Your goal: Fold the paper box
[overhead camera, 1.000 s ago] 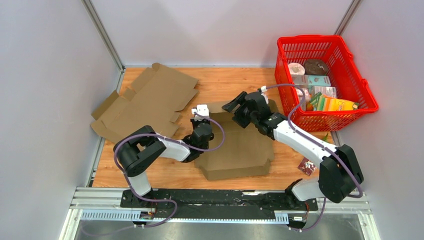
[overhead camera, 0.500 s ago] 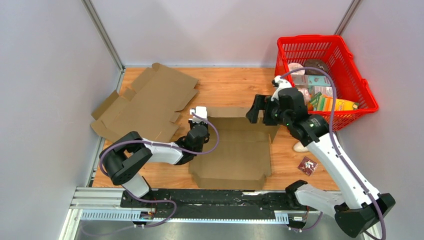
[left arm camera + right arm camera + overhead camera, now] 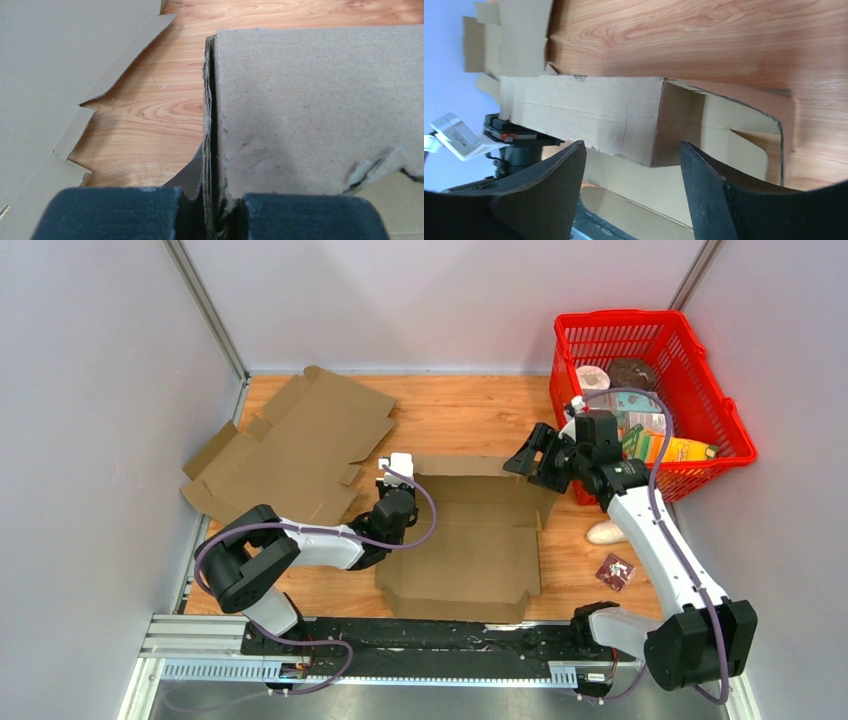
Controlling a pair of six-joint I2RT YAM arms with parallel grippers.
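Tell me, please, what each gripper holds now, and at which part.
The left gripper pinches the left side wall of the cardboard box, at its edge. The right gripper is open and holds nothing.

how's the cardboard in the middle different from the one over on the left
The middle box has its far wall standing up; the left sheet lies flat and unfolded. The left gripper is shut on the middle box's left edge, while nothing touches the left sheet. The middle box sits between the arms; the left sheet is off toward the far left corner. Both are brown cardboard on the wooden table.
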